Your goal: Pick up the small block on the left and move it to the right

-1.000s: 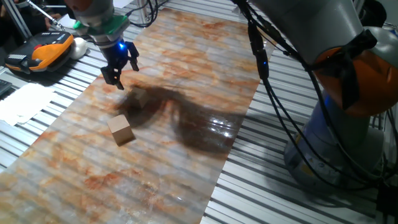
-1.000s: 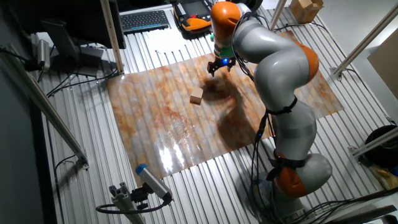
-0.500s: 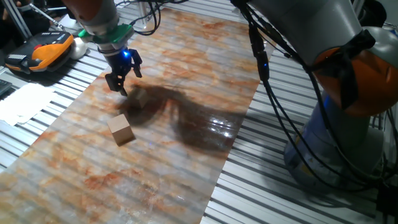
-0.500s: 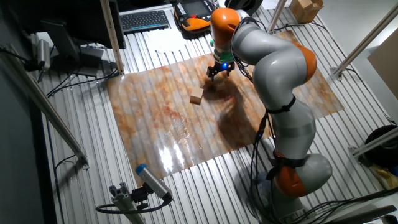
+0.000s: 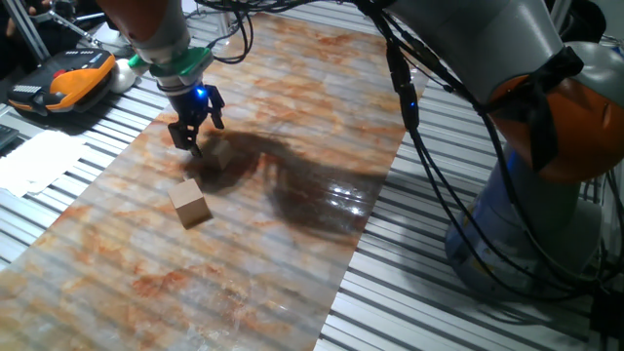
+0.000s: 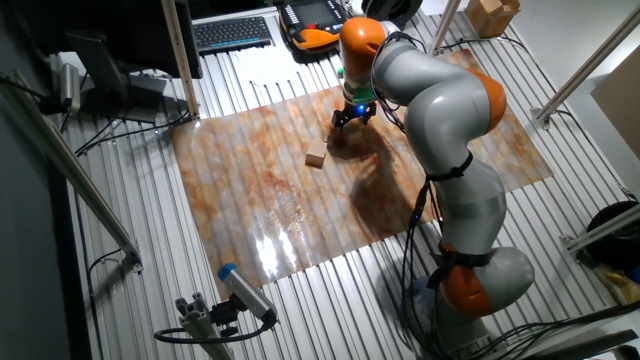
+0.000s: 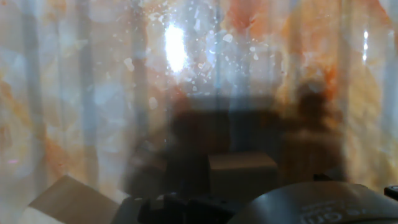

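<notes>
One fixed view slants down from above, some way from the hand (image 5: 195, 125); the other looks down from afar; hand view looks down onto the surface (image 7: 74, 93).

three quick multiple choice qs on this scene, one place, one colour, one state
1. Where is the lit tan block?
A. on the marbled mat
B. on the bare metal slats
C. between the fingers

2. What colour is the light on the end effector?
A. red
B. blue
C. white

3. What state is the lit tan block in?
A. lifted
B. stacked on another
C. resting flat, untouched

Key: 1 A, mat shows all around it; 2 B, a blue glow above the fingers; 3 C, the end effector is apart from it.
</notes>
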Robot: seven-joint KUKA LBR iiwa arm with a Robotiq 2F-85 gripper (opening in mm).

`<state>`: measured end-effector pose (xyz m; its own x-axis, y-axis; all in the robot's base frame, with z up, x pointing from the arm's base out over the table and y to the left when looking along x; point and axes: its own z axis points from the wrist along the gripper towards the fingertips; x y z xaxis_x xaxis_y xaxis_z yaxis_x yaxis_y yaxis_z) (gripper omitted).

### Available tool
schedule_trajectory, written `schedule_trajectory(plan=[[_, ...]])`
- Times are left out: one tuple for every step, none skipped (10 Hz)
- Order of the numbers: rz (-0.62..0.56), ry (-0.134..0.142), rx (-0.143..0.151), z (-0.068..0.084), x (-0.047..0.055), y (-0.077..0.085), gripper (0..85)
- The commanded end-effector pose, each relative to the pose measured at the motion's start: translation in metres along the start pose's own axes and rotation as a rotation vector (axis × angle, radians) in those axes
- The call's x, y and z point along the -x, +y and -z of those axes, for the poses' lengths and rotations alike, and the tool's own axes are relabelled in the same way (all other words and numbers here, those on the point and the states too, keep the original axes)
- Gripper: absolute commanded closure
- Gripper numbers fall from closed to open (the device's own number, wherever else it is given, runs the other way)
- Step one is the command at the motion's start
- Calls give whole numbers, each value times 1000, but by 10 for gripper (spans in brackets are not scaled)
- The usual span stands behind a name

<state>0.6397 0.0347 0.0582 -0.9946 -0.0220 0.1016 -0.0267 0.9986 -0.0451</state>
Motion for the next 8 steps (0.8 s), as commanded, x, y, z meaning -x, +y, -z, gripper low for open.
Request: schedule_trajectory(plan=[[-2, -2, 3, -2, -1, 0, 0], [-2, -2, 3, -4, -1, 1, 0], [3, -3, -6, -6, -1, 2, 0], [9, -3, -9, -9, -2, 0, 0], [10, -6, -8, -12, -2, -1, 0], [12, -9, -5, -14, -2, -2, 0], [12, -11, -5, -16, -3, -3, 0], [12, -8, -10, -17, -4, -2, 170]])
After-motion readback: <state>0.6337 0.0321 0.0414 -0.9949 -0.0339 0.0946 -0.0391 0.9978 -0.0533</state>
